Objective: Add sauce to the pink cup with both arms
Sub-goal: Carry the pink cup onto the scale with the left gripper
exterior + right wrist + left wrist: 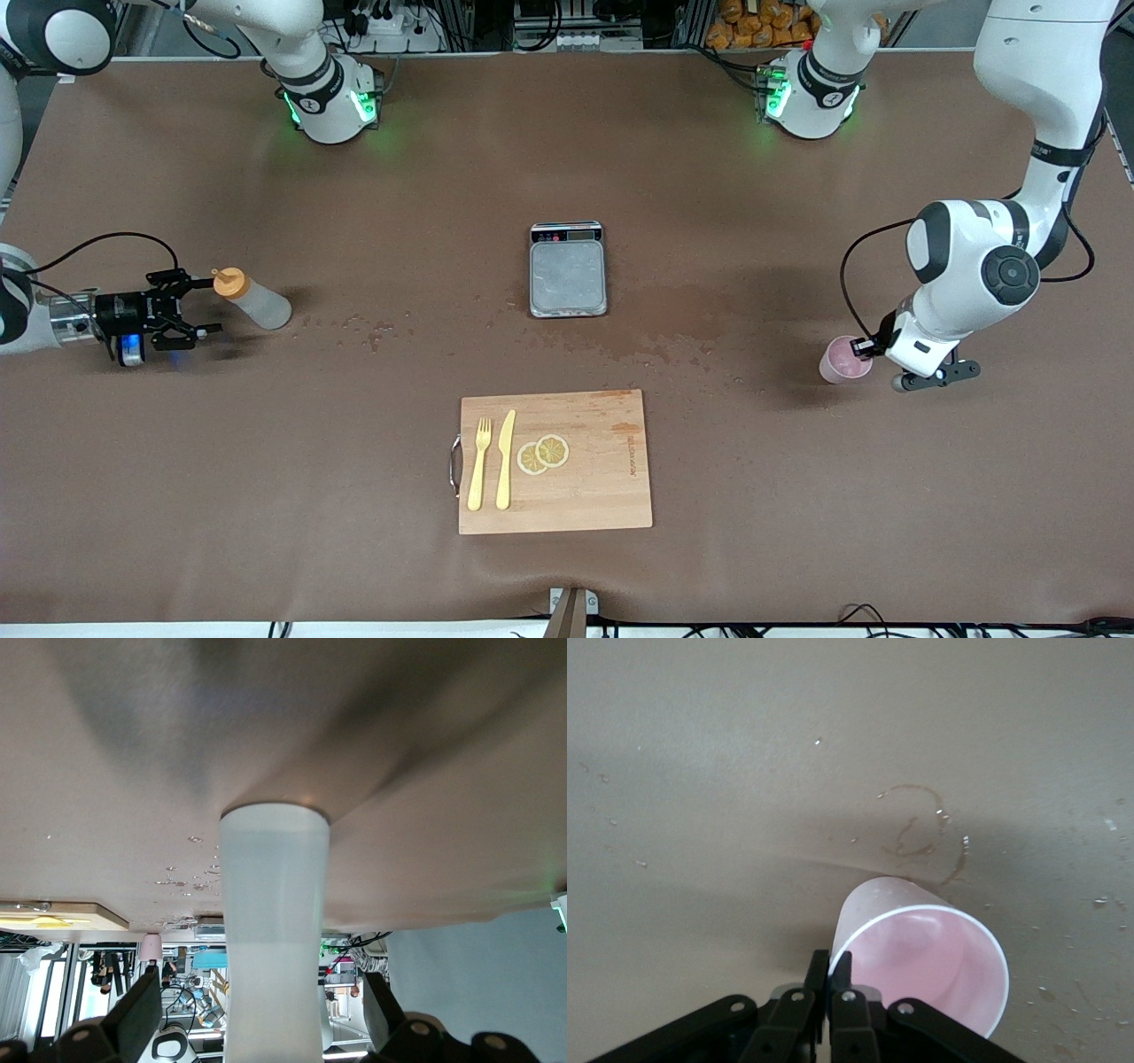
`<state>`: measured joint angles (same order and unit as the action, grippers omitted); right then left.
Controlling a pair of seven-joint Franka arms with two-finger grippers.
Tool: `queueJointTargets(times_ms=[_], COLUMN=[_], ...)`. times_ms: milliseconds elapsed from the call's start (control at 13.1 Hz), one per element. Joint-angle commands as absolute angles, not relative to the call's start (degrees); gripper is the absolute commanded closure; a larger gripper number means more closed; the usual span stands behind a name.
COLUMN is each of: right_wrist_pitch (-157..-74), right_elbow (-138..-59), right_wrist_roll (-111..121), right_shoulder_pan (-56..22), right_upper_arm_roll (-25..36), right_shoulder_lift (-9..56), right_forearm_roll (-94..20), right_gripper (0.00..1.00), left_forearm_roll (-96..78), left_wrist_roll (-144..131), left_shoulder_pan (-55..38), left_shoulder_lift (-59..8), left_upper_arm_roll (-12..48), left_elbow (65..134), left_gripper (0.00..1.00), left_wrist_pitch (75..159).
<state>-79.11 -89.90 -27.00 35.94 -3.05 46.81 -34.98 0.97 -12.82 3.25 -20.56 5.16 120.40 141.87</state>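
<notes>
The sauce (254, 299), a whitish squeeze bottle with an orange cap, stands upright on the brown table toward the right arm's end. My right gripper (211, 308) is low and level beside it, open, its fingertips still just short of the bottle. In the right wrist view the sauce (273, 904) shows beyond the open fingers of the right gripper (266, 997). The pink cup (843, 359) is held just off the table toward the left arm's end. My left gripper (873, 347) is shut on its rim. In the left wrist view the left gripper (830, 961) pinches the pink cup (939, 961), one finger inside, one outside.
A grey scale (568, 270) sits mid-table. Nearer the front camera lies a wooden cutting board (602, 478) with a fork (479, 461), a knife (505, 459) and lemon slices (542, 454). Wet spots (372, 330) mark the table between sauce and scale.
</notes>
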Motion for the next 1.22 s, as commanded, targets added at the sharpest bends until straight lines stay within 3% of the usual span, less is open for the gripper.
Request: queueJointTargets(times_ms=[0, 688, 917, 1146], right_wrist_pitch=[-78.4, -78.05, -78.05, -78.05], right_elbow=[-88.68, -90.0, -90.53, -91.4], right_wrist_roll=[-24.1, -22.76, -22.41, -21.36], right_shoulder_pan=[38.23, 35.95, 34.54, 34.1], right_upper_arm_roll=[-4.04, -4.31, -4.39, -4.39], right_shoulder_lift=[49.74, 51.15, 51.33, 51.33], right_forearm_roll=[-36.3, -37.62, -37.62, -37.62], right_gripper=[0.0, 0.0, 0.0, 0.0], left_forearm_roll=[1.67, 1.58, 1.58, 2.29], left_wrist_roll=[-13.71, -32.85, -37.24, -47.79], left_shoulder_pan=[3.52, 3.25, 3.08, 1.06], left_shoulder_lift=[-16.36, -12.83, -12.04, -12.92], left_upper_arm_roll=[8.43, 23.98, 28.72, 34.62], left_elbow=[120.33, 113.82, 110.05, 108.99], left_gripper=[1.0, 1.0, 1.0, 1.0], left_wrist_pitch=[139.67, 128.15, 118.24, 116.89])
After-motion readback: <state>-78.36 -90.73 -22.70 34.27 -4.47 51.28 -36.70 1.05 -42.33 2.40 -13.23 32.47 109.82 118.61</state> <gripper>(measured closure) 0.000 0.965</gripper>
